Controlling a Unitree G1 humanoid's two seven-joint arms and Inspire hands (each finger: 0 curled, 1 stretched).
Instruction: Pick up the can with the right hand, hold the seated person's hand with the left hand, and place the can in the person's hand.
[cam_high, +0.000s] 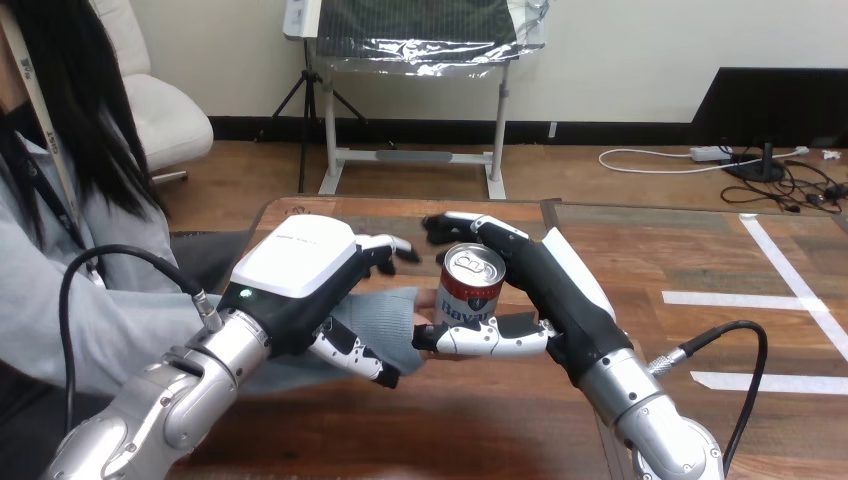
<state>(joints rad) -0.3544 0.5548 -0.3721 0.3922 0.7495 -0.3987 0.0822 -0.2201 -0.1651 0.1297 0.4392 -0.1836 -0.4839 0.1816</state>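
1. Head view: a brown wooden table (480, 430) carries strips of white tape (745, 298) at its right.
2. The red-and-white metal can (470, 288) stands upright in the right hand (560, 300), just beside the person's hand (424, 320).
3. The right hand grips the can, fingers behind it and thumb in front.
4. The left hand (300, 265) is open and empty over the person's grey-sleeved arm (385, 310), with the thumb beneath.

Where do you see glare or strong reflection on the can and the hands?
Head view: the silver top of the can catches a bright reflection; the white shell on the left hand looks brightly lit; the black fingers of the right hand round the can look dark.
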